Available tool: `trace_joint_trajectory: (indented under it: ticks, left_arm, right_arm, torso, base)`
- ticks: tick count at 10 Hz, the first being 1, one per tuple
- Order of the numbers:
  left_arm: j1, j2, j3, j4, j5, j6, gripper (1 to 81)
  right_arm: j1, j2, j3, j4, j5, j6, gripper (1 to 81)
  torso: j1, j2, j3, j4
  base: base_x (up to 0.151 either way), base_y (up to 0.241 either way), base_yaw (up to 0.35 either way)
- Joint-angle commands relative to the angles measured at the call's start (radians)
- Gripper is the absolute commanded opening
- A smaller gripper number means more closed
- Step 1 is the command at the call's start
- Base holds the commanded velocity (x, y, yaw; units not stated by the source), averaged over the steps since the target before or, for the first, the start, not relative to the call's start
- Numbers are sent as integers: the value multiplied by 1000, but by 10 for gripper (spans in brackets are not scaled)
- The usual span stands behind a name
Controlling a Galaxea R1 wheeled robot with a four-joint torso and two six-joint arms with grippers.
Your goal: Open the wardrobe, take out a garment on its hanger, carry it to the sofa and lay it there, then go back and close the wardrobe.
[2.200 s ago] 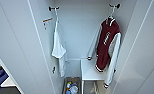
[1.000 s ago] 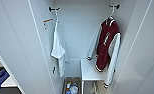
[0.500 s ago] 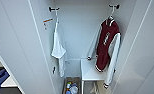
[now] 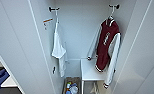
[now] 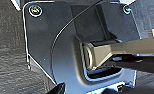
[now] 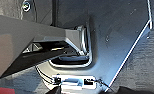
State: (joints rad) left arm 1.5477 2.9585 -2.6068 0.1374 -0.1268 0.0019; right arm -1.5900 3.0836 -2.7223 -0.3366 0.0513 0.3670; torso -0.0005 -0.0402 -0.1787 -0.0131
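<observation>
Dark red, white-sleeved varsity jacket [image 4: 106,47] hangs limp on its thin white hanger [image 4: 111,13], best lifted by the hook; tool state unclear.

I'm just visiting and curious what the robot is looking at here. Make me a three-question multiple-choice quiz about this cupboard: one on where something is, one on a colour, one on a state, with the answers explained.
1. Where does the garment hang in the wardrobe?
A. on the right side
B. on the left side
C. lying on the shelf

2. What colour is the garment's body?
A. bright blue
B. dark red
C. green

3. What state is the wardrobe in?
A. both doors shut
B. open, inside visible
C. open but bare inside

Answers:
1. A: in the head view it hangs on its hanger from the right-hand peg, while the white shirt hangs on the left.
2. B: the body is dark red, with white sleeves.
3. B: the interior shows, with both clothes hanging, a white shelf and a box of small items at the bottom.
</observation>
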Motion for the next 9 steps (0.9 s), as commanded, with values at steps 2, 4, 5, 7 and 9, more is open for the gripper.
trace_joint_trajectory:
  ticks: [2, 4, 5, 7, 9]
  left_arm:
    - [-18, -2, 5, 10, 56, 7, 811]
    - [-17, -1, 5, 10, 56, 7, 811]
    - [-17, -1, 7, 10, 56, 7, 811]
    - [-19, -1, 7, 10, 56, 7, 811]
    - [-19, -1, 7, 10, 56, 7, 811]
  right_arm:
    - [23, 13, 7, -13, -59, -5, 811]
    - [24, 13, 7, -15, -59, -5, 811]
    - [23, 13, 7, -15, -59, -5, 811]
    - [23, 13, 7, -15, -59, -5, 811]
    - [24, 13, 7, -18, -59, -5, 811]
  torso:
    - [1, -1, 0, 0]
    - [1, -1, 0, 0]
    - [1, -1, 1, 0]
    - [1, -1, 1, 0]
    - [1, -1, 0, 0]
  base:
    - [77, 0, 0]
    - [89, 0, 0]
    - [89, 0, 0]
    - [89, 0, 0]
    - [89, 0, 0]
